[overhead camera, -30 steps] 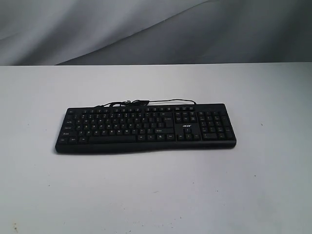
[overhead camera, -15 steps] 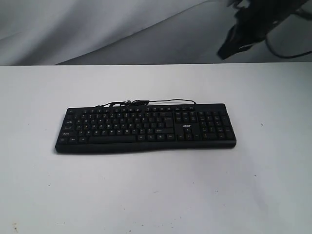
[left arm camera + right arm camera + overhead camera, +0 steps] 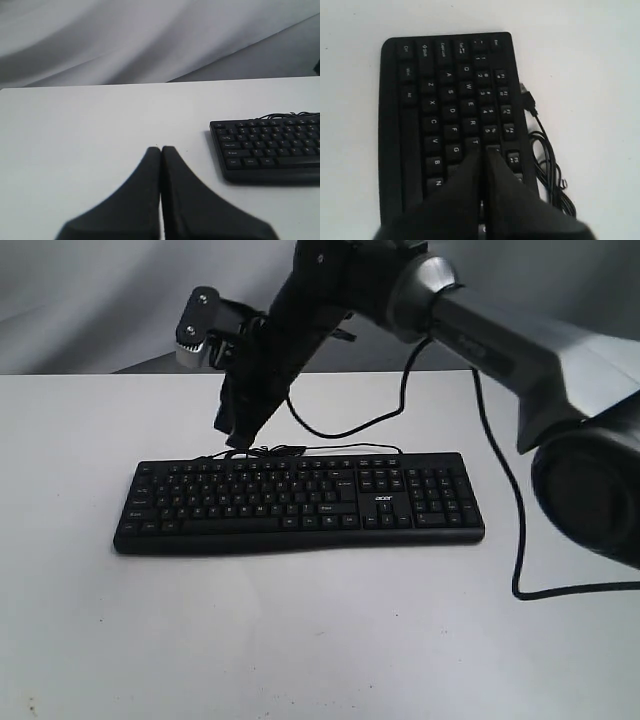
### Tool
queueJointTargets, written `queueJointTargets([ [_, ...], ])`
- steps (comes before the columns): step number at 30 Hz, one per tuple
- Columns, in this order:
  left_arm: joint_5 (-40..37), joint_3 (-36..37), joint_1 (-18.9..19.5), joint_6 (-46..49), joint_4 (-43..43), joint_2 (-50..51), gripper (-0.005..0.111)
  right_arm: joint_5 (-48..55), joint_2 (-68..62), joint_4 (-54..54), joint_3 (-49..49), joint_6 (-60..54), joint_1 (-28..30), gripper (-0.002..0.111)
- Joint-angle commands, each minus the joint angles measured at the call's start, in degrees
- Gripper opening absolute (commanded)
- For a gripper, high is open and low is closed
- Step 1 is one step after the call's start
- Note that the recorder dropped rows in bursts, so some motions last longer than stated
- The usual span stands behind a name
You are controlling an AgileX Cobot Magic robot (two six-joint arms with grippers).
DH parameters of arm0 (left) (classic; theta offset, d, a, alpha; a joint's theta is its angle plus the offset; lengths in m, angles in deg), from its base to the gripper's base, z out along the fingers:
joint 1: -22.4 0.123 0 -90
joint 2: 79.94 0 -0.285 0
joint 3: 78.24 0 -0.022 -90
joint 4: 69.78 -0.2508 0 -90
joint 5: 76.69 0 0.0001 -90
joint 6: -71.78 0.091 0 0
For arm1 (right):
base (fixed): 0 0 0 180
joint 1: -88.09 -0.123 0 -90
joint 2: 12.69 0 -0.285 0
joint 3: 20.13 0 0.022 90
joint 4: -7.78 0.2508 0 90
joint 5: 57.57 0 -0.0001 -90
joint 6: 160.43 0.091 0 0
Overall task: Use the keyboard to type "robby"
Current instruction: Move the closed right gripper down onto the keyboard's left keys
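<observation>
The black keyboard (image 3: 300,502) lies flat across the middle of the white table, number pad to the right. My right arm reaches across from the right. Its gripper (image 3: 233,436) is shut and empty, pointing down just above the keyboard's back edge, left of centre. In the right wrist view the closed fingertips (image 3: 484,150) hover over the keyboard (image 3: 435,100) near the T key; touching cannot be told. My left gripper (image 3: 161,148) is shut and empty over bare table, well off the left end of the keyboard (image 3: 270,145). It is outside the exterior view.
The keyboard's thin black cable (image 3: 270,452) lies bunched behind its back edge, and the cable (image 3: 545,150) also shows beside the function keys. The right arm's own cable (image 3: 520,540) hangs down to the table (image 3: 320,640) on the right. A grey cloth backdrop stands behind.
The right arm has entered from the upper right and swung down and left to hover over the keyboard's back left. The keyboard has not moved.
</observation>
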Motion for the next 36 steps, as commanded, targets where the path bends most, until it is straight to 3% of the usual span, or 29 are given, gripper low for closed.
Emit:
queueJointTargets([
  [1, 0.26, 0.25, 0.11, -0.23, 0.46, -0.15, 0.000, 0.10, -4.24, 2.03, 1.58, -0.22, -1.33, 0.000],
  [19, 0.26, 0.25, 0.11, -0.23, 0.46, -0.15, 0.000, -11.25, -8.82, 0.88, 1.58, 0.91, -3.71, 0.000],
  [36, 0.26, 0.25, 0.11, -0.23, 0.46, -0.15, 0.000, -12.53, -10.77, 1.49, 1.58, 2.45, -3.99, 0.000],
])
